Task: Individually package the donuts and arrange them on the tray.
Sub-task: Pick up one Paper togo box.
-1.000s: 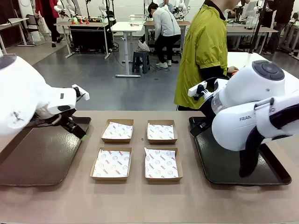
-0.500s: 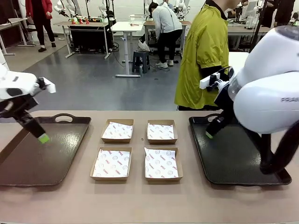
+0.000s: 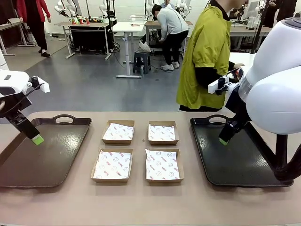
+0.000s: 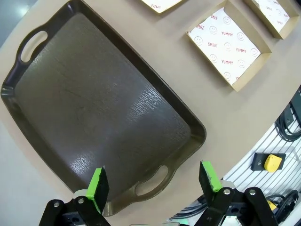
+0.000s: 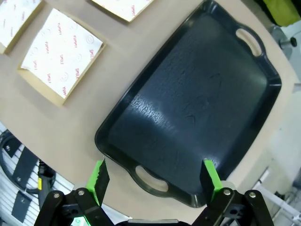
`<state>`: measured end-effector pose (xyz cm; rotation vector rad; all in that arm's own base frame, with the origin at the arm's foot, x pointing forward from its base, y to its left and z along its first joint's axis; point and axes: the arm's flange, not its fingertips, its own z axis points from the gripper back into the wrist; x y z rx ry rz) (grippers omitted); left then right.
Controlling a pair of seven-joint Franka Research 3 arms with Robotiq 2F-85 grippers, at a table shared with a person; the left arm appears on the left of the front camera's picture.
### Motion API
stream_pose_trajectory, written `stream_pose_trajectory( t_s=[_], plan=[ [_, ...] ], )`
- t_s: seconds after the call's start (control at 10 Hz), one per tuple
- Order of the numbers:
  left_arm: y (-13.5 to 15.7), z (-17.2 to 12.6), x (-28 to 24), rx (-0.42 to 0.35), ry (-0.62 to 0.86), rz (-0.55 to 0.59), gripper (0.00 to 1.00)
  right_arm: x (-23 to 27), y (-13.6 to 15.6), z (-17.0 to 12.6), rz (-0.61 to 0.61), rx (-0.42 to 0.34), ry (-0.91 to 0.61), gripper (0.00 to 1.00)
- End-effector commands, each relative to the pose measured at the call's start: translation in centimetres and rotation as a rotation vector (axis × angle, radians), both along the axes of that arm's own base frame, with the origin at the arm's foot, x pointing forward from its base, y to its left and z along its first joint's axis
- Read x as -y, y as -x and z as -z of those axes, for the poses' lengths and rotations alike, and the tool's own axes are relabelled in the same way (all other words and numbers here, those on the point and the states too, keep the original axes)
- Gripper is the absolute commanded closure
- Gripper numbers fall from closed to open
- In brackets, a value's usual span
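Left fingers (image 4: pixel 98 187) spread wide, nothing between them. They hang above the near handle end of the left tray (image 4: pixel 94 108). Front view: a green pad of the left gripper (image 3: pixel 32 135) sits over that tray's left part, off the surface. Left tray is dark brown and bare, on the tan worktop (image 3: pixel 141 202).

Centre: four paper-lined cardboard boxes (image 3: pixel 111 179) in a two-by-two block between the trays, liners printed in red.

Right tray (image 3: pixel 244 165) is black and bare. Right fingers (image 5: pixel 208 179) likewise spread wide and hold nothing, above its near handle. Right gripper (image 3: pixel 225 137) is clear of the tray. A person in a yellow-green jacket (image 3: pixel 207 56) stands at the far side behind it.
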<state>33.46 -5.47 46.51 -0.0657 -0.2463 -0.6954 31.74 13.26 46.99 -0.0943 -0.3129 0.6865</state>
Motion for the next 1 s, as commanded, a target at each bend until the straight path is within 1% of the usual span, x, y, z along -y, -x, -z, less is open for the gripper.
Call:
stream_pose_trajectory(
  t_s=[0.0, 0.1, 0.2, 0.3, 0.4, 0.5, 0.6, 0.7, 0.8, 0.9],
  plan=[
    [0.1, -0.2, -0.1, 0.003, 0.003, -0.002, 0.0, 0.2, 0.0, -0.1, 0.002, 0.005, 0.014, 0.0],
    [-1.0, -1.1, -1.5, -0.163, 0.337, -0.078, 0.0, 1.9, -0.8, -0.4, 0.127, -0.08, -0.265, 0.0],
    [-1.4, -2.0, -3.1, -0.313, 0.578, -0.088, 0.0, 4.1, -1.2, -0.7, 0.17, -0.115, -0.473, 0.0],
    [-1.7, -2.6, -4.8, -0.458, 0.767, -0.079, 0.0, 6.8, -1.6, -1.1, 0.234, -0.146, -0.694, 0.0],
    [-2.2, -3.0, -6.7, -0.565, 0.956, -0.088, 0.0, 9.1, -1.6, -1.5, 0.257, -0.167, -0.848, 0.0],
    [-2.8, -3.1, -8.9, -0.596, 1.078, -0.138, 0.0, 11.4, -1.4, -2.0, 0.275, -0.181, -0.977, 0.0],
    [-3.3, -2.7, -11.1, -0.623, 1.161, -0.189, 0.0, 13.8, -1.2, -2.3, 0.277, -0.198, -1.082, 0.0],
    [-3.6, -1.7, -13.3, -0.639, 1.196, -0.268, 0.0, 16.4, -1.1, -2.2, 0.293, -0.208, -1.158, 0.0],
    [-3.7, -0.6, -15.2, -0.648, 1.234, -0.323, 0.0, 18.3, -1.1, -1.8, 0.306, -0.22, -1.197, 0.0],
    [-3.5, 0.5, -16.9, -0.668, 1.264, -0.358, 0.0, 19.9, -1.1, -1.3, 0.298, -0.259, -1.21, 0.0]
  ],
)
